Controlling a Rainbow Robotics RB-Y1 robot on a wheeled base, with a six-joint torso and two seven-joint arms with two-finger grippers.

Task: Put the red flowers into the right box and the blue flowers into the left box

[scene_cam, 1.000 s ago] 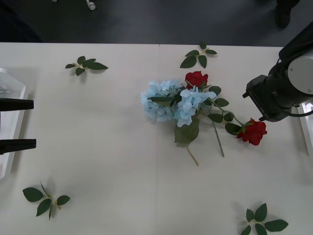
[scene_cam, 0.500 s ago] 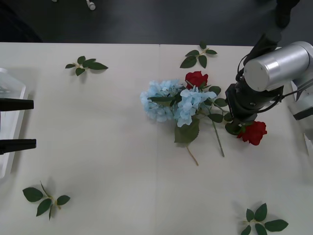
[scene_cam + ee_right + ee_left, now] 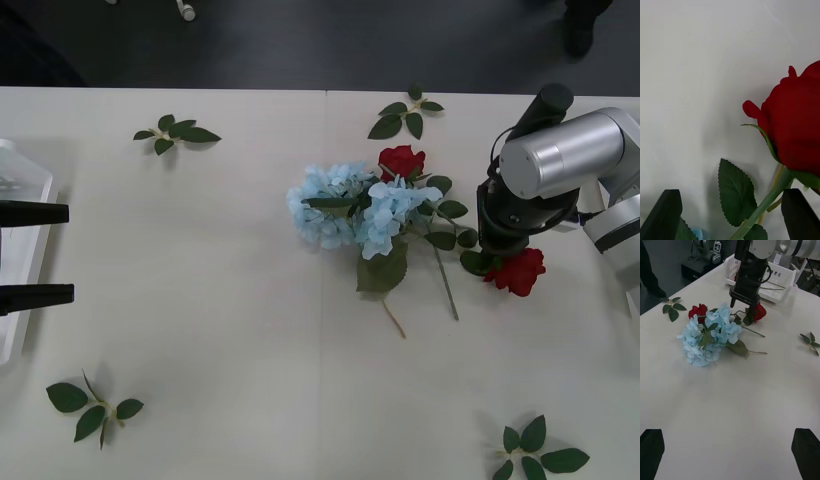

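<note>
One red flower [image 3: 518,270] lies on the table right of centre, its head [image 3: 797,123] close in the right wrist view. My right gripper [image 3: 732,217] is open low over the table, with its black fingers [image 3: 662,213] on either side of this rose's green stem [image 3: 763,206], just behind the head. A second red flower [image 3: 402,160] lies against the pale blue flowers [image 3: 340,205] heaped at the table's centre. My left gripper [image 3: 729,450] waits open at the left edge, beside the left box [image 3: 20,200]. The right box [image 3: 784,277] stands beyond the right arm.
Loose green leaf sprigs lie at the back left [image 3: 178,132], back centre [image 3: 408,115], front left [image 3: 92,405] and front right [image 3: 540,450]. The roses' stems and leaves [image 3: 445,240] cross between the blue heap and the right arm.
My right arm has swung in from the right edge and come down over the stem of the right-hand rose. The flowers and the left arm have not moved.
</note>
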